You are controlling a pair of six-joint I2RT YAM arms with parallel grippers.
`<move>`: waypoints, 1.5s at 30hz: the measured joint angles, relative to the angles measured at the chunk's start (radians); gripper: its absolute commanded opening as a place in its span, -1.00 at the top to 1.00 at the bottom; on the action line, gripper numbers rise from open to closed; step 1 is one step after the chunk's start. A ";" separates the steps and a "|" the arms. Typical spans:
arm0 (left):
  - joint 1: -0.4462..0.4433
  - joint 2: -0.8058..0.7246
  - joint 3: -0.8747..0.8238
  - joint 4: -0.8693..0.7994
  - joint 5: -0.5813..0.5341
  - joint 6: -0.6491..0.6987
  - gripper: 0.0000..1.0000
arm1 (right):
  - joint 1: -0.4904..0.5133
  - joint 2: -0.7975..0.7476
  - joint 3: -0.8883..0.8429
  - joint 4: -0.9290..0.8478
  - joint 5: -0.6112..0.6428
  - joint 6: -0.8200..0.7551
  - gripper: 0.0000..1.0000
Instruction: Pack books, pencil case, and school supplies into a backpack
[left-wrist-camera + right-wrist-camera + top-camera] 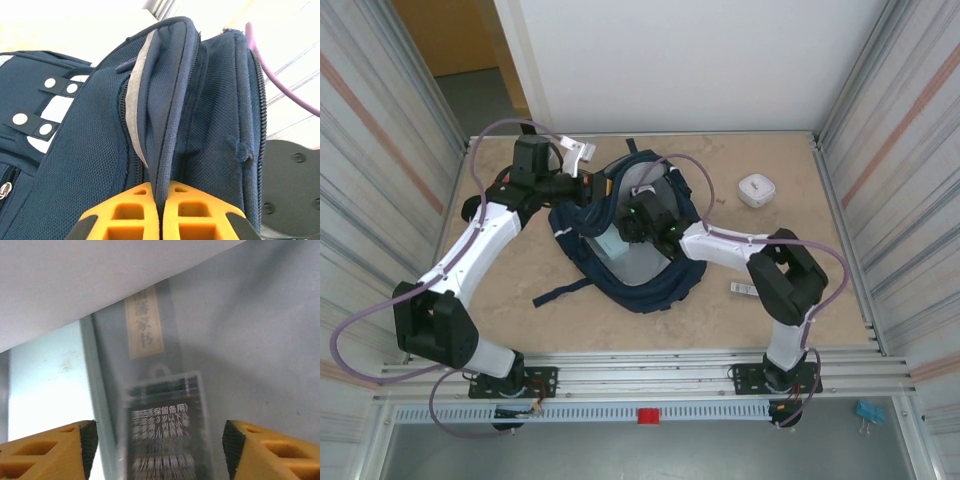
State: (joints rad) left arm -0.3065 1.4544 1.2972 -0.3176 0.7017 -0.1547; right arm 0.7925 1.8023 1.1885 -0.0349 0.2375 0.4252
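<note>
A beige table [570, 320] sat between ribbed metal side panels [370, 150]. A white wall [680, 60] stood behind it.

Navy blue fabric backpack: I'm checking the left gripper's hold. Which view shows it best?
Left wrist: close up, the shut left gripper pinches the navy fabric backpack rim. Top external shows it whole, partly under the arms. Right wrist shows a grey labelled book inside the backpack.
</note>
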 measured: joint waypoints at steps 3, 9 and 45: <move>0.000 -0.002 -0.002 0.000 -0.008 0.000 1.00 | -0.002 -0.101 -0.072 0.011 -0.030 0.020 -0.47; 0.000 -0.005 -0.027 0.018 -0.013 0.000 1.00 | -0.003 -0.315 -0.204 0.026 -0.139 0.092 -0.48; 0.044 -0.164 -0.389 0.011 -0.271 0.330 -0.19 | -0.122 -0.463 -0.381 0.315 -0.455 0.586 0.94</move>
State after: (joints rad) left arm -0.2626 1.2907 0.9081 -0.3061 0.4309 0.1749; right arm 0.6701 1.3392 0.8078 0.2806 -0.2180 1.0107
